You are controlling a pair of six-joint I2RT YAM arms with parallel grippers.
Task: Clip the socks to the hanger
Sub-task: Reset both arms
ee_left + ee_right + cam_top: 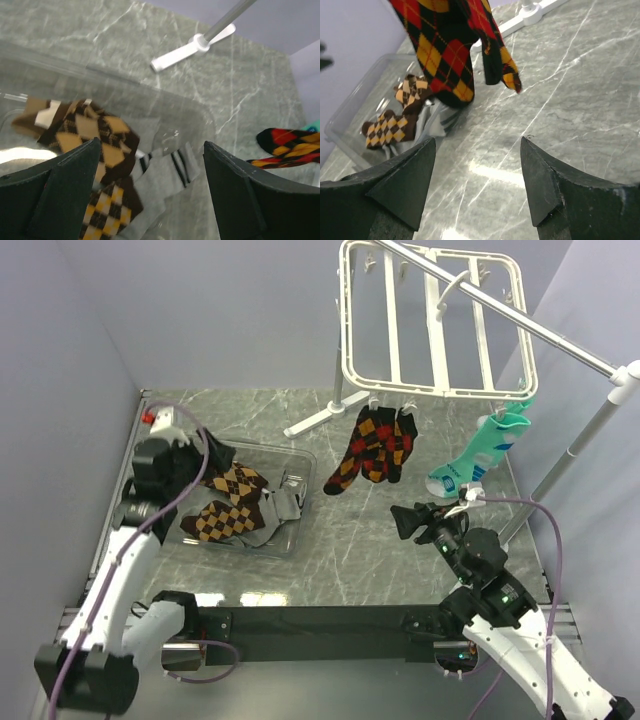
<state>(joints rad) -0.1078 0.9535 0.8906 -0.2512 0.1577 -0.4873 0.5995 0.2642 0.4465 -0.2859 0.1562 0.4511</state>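
Your left tool hangs wide and empty above the brown socks in the bin, so lower and pinch one; right tool gapes empty too.

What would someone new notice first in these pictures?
Most striking are the red and black argyle socks hanging from the near rim of the white hanger, up at the right, with a mint-green sock clipped at its right corner. At the left, a clear bin holds brown argyle socks, with the open left hand above it.
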